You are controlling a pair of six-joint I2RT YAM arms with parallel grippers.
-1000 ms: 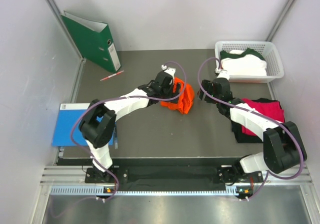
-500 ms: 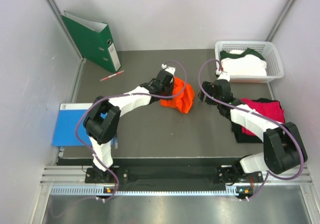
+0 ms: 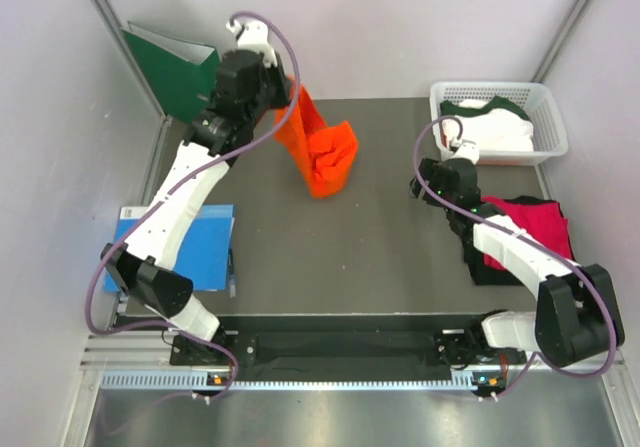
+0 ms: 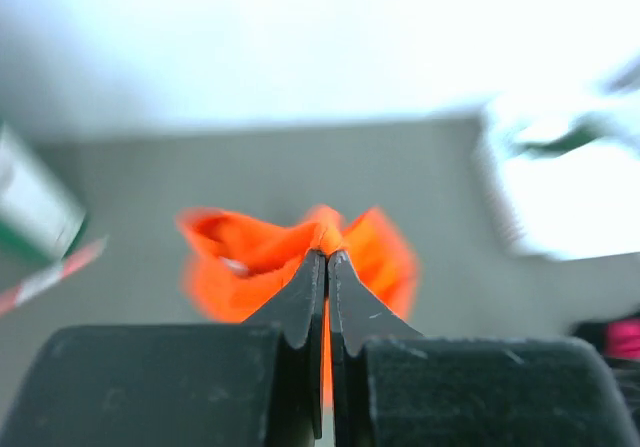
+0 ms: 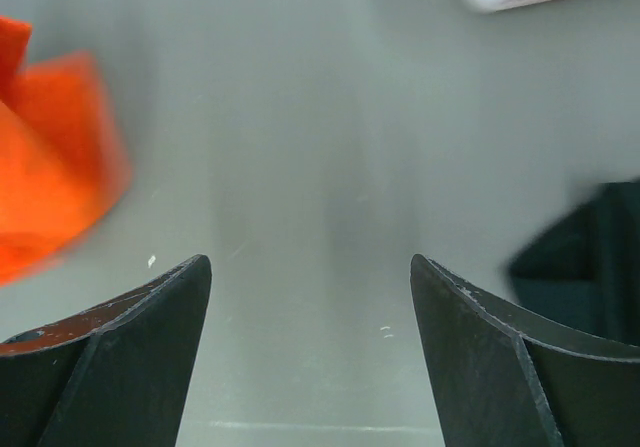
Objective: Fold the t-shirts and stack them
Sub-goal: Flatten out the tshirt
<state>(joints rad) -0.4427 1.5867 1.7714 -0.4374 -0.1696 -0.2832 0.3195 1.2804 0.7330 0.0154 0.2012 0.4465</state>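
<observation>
My left gripper (image 3: pixel 288 95) is raised high at the back of the table and is shut on the orange t-shirt (image 3: pixel 322 152), which hangs down from it in a bunch. In the left wrist view the closed tips (image 4: pixel 327 255) pinch an orange fold (image 4: pixel 250 257). Over the mat at mid right my right gripper (image 3: pixel 420 189) stands open and empty, its fingers (image 5: pixel 150 317) wide apart with bare mat between them. The magenta t-shirt (image 3: pixel 530 222) lies on the black t-shirt (image 3: pixel 478 267) at the right edge. A white t-shirt with dark green trim (image 3: pixel 490 127) fills the basket (image 3: pixel 548 117).
A green ring binder (image 3: pixel 175 77) leans on the back left wall, with a red-and-white pen (image 3: pixel 222 151) on the mat near it. A flat blue folder (image 3: pixel 180 257) lies at the left edge under my left arm. Walls close in on the left, back and right.
My left gripper shut on the orange t-shirt and lifted it up and back toward the far left. My right gripper drew back slightly to the right, still open.
</observation>
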